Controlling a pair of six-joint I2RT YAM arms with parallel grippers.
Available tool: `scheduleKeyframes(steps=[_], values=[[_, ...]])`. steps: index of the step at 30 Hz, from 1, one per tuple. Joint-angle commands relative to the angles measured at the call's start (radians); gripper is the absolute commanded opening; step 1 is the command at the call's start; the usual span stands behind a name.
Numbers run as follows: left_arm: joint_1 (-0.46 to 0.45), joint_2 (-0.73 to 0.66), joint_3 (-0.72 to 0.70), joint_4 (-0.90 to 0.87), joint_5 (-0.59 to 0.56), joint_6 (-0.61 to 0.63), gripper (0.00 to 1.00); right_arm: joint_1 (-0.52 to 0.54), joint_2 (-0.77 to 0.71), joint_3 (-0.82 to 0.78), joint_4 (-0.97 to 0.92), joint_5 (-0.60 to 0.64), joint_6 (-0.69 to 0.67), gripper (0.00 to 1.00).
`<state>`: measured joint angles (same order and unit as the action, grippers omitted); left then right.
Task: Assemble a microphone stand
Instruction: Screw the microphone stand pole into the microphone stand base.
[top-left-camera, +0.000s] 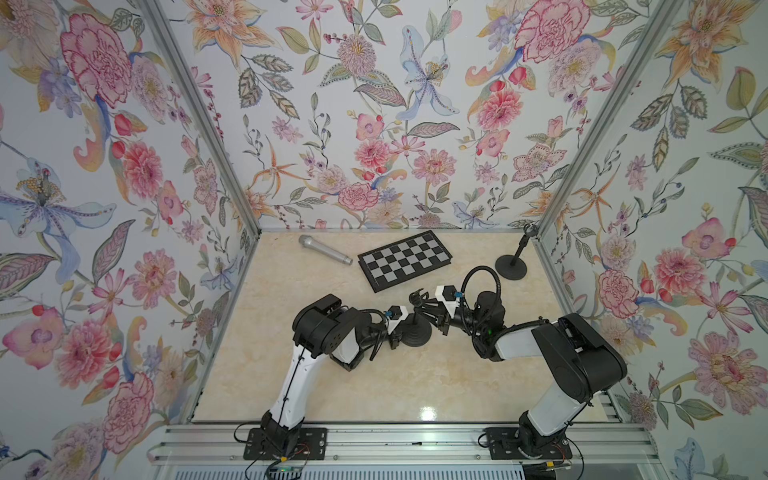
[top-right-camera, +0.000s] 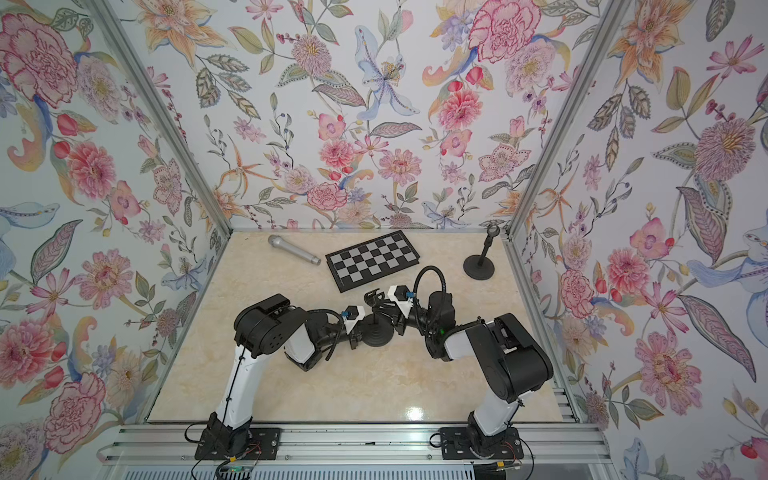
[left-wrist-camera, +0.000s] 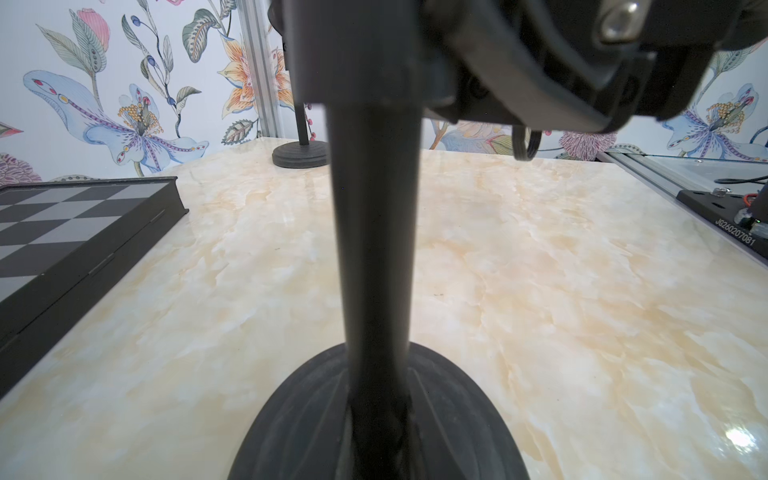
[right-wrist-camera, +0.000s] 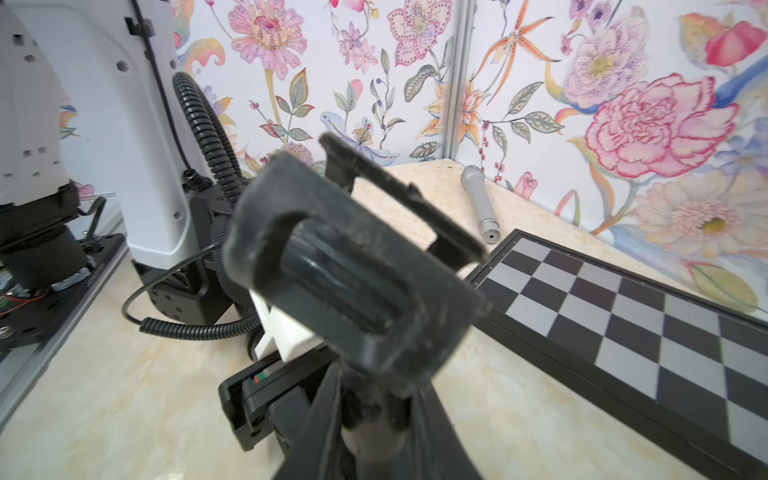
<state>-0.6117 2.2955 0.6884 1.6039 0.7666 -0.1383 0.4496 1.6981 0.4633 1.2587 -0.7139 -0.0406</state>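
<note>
A black microphone stand stands upright mid-table, with its round base (top-left-camera: 417, 336) (top-right-camera: 378, 336) flat on the marble. My left gripper (top-left-camera: 405, 326) (left-wrist-camera: 380, 415) is shut on its pole (left-wrist-camera: 374, 228) low down, just above the base (left-wrist-camera: 291, 428). At the pole's top sits the black microphone clip (top-left-camera: 417, 298) (right-wrist-camera: 353, 266). My right gripper (top-left-camera: 428, 311) (right-wrist-camera: 374, 424) is shut on the clip's neck from the right side. A silver microphone (top-left-camera: 324, 248) (right-wrist-camera: 482, 203) lies at the back left, apart from both grippers.
A folded chessboard (top-left-camera: 405, 261) (left-wrist-camera: 62, 224) (right-wrist-camera: 623, 316) lies just behind the grippers. A second black stand (top-left-camera: 512, 266) (left-wrist-camera: 300, 153) stands in the back right corner. Floral walls close in the table's left, right and back sides.
</note>
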Motion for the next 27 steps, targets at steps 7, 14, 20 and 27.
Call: scheduleKeyframes(steps=[7,14,20,27], values=[[0.01,0.098,-0.04,0.233,-0.043,0.052,0.2,0.391,0.092,-0.123,0.129,1.052,0.174,0.0],[0.01,0.094,-0.048,0.233,-0.036,0.063,0.15,0.321,0.018,-0.116,0.058,0.625,0.08,0.32],[0.01,0.097,-0.043,0.233,-0.022,0.066,0.14,0.097,-0.048,-0.072,-0.015,0.042,0.016,0.43],[0.012,0.097,-0.044,0.233,-0.017,0.066,0.15,0.024,-0.027,0.063,-0.213,-0.135,-0.097,0.45]])
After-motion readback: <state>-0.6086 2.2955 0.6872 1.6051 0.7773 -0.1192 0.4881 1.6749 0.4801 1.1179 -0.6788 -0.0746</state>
